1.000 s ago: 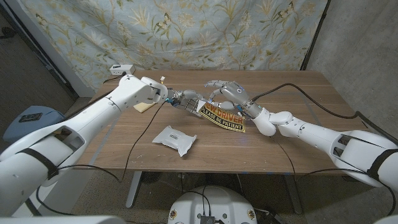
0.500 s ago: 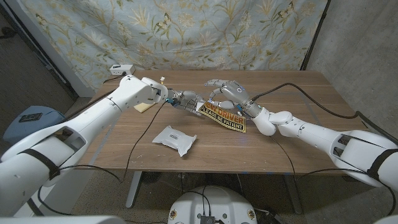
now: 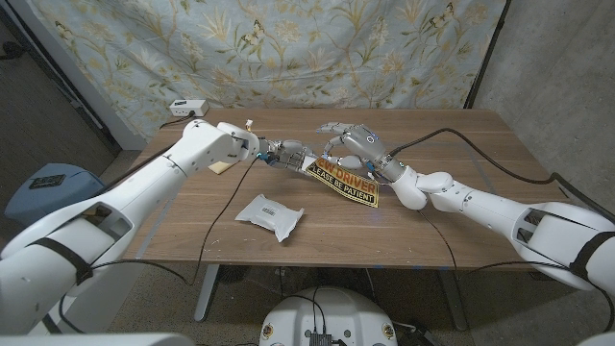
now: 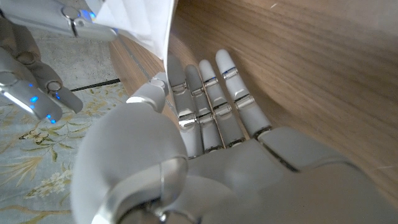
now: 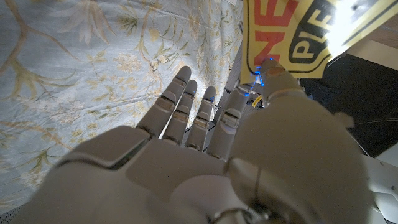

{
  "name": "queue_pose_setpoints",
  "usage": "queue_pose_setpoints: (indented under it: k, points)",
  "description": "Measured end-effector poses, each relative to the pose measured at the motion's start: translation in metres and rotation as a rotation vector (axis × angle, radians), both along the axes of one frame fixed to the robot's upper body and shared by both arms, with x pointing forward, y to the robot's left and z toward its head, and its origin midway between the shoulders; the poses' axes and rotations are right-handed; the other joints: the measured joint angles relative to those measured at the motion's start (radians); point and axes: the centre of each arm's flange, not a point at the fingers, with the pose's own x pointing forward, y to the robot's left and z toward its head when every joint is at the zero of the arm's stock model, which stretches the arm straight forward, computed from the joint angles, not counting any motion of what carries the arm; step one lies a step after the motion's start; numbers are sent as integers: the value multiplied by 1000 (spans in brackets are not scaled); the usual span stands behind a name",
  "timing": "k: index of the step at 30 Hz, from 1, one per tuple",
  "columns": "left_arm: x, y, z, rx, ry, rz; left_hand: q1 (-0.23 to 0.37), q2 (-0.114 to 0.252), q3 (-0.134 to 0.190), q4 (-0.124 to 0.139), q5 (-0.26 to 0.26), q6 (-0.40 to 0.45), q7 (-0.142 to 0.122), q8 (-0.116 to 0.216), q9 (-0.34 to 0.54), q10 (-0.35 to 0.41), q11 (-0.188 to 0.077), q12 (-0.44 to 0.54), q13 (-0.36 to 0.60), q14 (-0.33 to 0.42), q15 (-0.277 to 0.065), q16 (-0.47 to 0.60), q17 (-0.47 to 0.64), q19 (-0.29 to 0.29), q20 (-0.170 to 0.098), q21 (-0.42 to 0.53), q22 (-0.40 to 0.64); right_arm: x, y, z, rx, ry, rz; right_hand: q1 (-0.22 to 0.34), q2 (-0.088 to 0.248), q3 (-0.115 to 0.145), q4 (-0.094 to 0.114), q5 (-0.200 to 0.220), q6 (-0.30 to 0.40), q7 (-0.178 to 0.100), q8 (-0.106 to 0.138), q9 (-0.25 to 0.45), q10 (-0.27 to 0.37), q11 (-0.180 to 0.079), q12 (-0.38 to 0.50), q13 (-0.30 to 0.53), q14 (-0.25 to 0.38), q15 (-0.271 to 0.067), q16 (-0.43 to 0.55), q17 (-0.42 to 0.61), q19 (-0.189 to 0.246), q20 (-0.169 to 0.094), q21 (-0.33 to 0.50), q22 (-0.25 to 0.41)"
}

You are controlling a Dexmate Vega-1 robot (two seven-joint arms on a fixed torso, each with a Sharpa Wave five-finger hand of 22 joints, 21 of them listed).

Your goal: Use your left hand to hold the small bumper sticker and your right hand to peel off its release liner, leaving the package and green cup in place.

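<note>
The left hand (image 3: 284, 157) pinched the bumper sticker (image 3: 343, 180) aloft over the counter (image 3: 480, 192); the right hand (image 3: 348, 144) gripped its upper edge. Peeling looked barely begun, the liner apparently attached. The package (image 3: 270, 214) lay undisturbed.

table (image 3: 452, 207): a wooden top with a plain brown grain.
package (image 3: 270, 215): a white pouch lying flat on the table, on the near side of the left hand (image 3: 285, 156) and apart from it.
cables (image 3: 480, 154): dark leads trailing across the wood out beyond the right hand (image 3: 351, 146), toward the table's right edge.
</note>
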Motion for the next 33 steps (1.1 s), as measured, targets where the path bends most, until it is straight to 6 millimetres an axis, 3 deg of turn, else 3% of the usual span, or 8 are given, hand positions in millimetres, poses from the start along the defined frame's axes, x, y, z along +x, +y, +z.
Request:
queue_pose_setpoints:
  k: [7,33]
  points:
    - [-2,2,0,-31,-12,1,15,9,0,0,-12,-12,12,0,8,-3,3,-4,8,-15,-6,8,15,-10,-7,4,4,-1,-2,1,-1,-3,-3,0,0,0,0,0,0,0,0,0,0,0,0,0,0,0,0,0,0,0,0,0]
    - [-8,8,0,-71,-38,14,24,9,4,11,-31,-19,12,6,13,-10,-2,-12,28,-25,-6,8,20,-23,-5,23,4,-6,-14,6,3,-13,-17,0,0,0,0,0,-2,2,0,0,0,0,0,0,0,0,-7,0,0,0,0,0]
